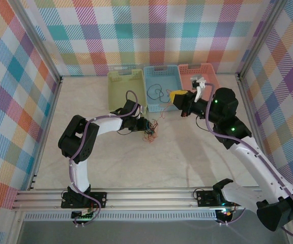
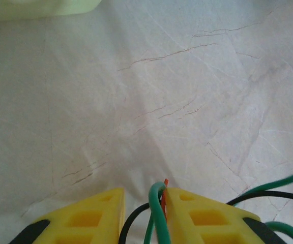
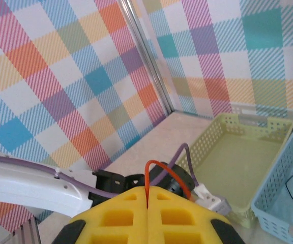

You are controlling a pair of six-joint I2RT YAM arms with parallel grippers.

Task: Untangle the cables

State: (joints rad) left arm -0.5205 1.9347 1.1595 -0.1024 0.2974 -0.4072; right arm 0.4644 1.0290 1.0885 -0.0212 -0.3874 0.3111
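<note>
Right fingers [image 3: 121,216] pinch orange-red cable [image 3: 147,173] | left fingers [image 2: 197,213] apart, cables [image 2: 155,189] lying between them

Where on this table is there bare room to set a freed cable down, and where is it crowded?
Free: the table left of the green basket, and between the tangle and the right arm. Crowded: around the tangle at the left gripper.

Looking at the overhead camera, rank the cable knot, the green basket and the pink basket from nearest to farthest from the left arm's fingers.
1. Cable knot: right at the left fingers, on the open table.
2. Green basket: just behind them, back row, leftmost.
3. Pink basket: farthest, back row, far right.
</note>
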